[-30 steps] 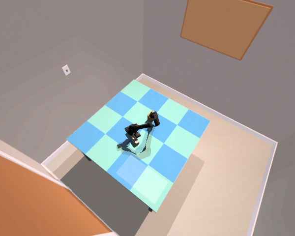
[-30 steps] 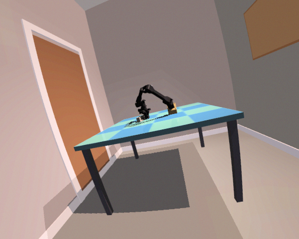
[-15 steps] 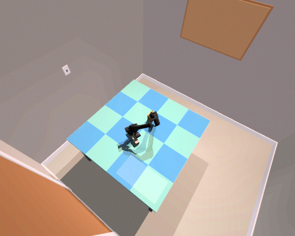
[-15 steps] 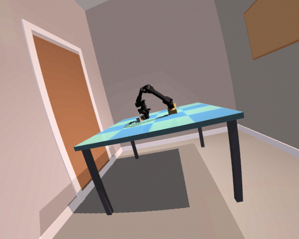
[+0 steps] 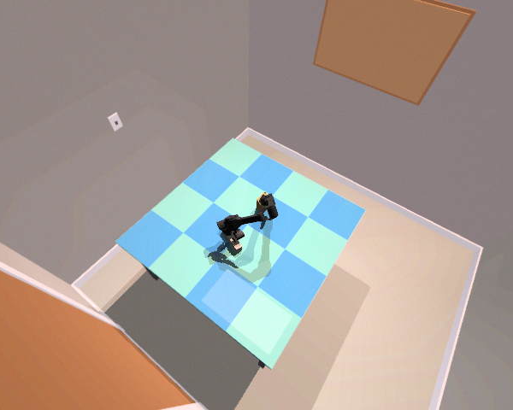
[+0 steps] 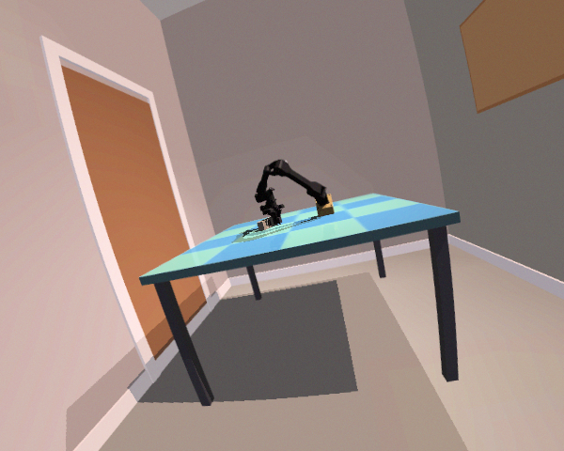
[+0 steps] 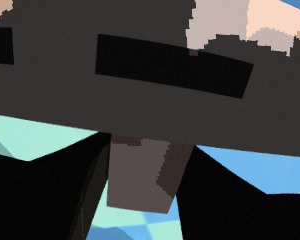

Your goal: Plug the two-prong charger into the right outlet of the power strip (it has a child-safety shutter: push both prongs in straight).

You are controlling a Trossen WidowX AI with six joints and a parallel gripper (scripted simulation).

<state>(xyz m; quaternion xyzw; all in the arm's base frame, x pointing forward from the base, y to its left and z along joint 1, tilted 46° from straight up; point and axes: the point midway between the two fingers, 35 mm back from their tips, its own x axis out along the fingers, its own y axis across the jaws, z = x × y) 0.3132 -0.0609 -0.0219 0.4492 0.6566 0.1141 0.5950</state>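
My gripper [image 5: 238, 235] [image 6: 275, 221] [image 7: 146, 139] is low over the table and shut on a brownish-grey block, the charger [image 7: 135, 175], seen between the two black fingers in the wrist view. A large dark grey body with black slots, which looks like the power strip [image 5: 236, 247] [image 6: 262, 225] [image 7: 55, 90], spans the top of the wrist view, mostly in shadow with lit pinkish patches. It meets or covers the far end of the charger and the fingertips. The prongs are hidden, and I cannot tell whether they are in an outlet.
The blue and green checkered table [image 5: 314, 291] [image 6: 399, 215] carries the arm, whose orange base [image 5: 261, 202] [image 6: 325, 206] stands behind the gripper. The arm's shadow falls beside the strip. A small white plate [image 5: 111, 117] is on the wall, away from the table.
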